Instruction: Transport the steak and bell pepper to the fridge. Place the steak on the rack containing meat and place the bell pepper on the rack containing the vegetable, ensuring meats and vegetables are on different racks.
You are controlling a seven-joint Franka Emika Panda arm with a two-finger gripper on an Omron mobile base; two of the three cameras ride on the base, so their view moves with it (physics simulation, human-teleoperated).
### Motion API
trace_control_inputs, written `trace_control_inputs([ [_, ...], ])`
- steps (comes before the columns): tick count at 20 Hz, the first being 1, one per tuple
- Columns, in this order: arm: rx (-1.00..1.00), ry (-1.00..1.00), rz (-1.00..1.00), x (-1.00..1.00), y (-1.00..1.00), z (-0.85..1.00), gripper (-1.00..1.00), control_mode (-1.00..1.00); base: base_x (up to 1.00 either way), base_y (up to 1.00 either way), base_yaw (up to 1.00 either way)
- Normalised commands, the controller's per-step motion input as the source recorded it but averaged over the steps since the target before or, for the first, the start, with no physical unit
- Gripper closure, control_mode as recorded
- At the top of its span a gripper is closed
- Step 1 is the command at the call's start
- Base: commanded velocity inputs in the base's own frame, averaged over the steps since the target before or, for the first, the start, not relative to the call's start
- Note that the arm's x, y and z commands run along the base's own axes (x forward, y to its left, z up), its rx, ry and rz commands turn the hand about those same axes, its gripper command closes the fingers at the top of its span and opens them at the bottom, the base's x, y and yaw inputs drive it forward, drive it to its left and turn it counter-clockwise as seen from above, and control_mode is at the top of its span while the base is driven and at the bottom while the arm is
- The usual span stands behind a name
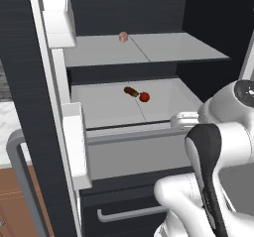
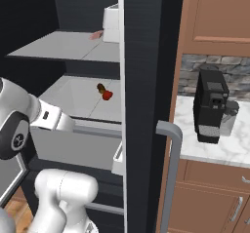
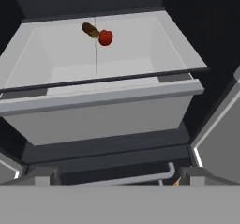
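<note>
Clearly the fridge (image 1: 30, 82) stands open; on its lower shelf (image 1: 109, 109) the bell pepper (image 1: 144, 97) touches a brown vegetable (image 1: 131, 91). Glossy, round and light, it likely rolls; grasp across its middle. Gripper spread wide, empty

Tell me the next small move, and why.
Probably draw the open, empty gripper back from the fridge: the bell pepper already rests on the lower shelf beside the brown-and-yellow vegetable, so that placement looks done.
</note>
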Motion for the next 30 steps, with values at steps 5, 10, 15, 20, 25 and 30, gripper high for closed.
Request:
trace_control_inputs([
  [5, 0.00, 0.06, 0.01, -0.56, -0.03, 0.65, -1.00, -1.00, 0.00, 0.00, 0.00],
  [10, 0.00, 0.00, 0.01, -0.29, -0.14, 0.28, -1.00, -1.00, 0.00, 0.00, 0.00],
  [15, 0.00, 0.00, 0.03, -0.33, -0.04, 0.16, -1.00, -1.00, 0.00, 0.00, 0.00],
  [20, 0.00, 0.00, 0.01, -0.24, 0.00, 0.07, -1.00, 1.00, -0.51, 0.00, 0.01],
  [25, 0.00, 0.00, 0.00, 0.00, 0.00, 0.00, -1.00, 1.00, -0.98, 0.00, 0.02],
  [30, 0.00, 0.00, 0.00, 0.00, 0.00, 0.00, -1.00, 1.00, -1.00, 0.08, 0.00],
])
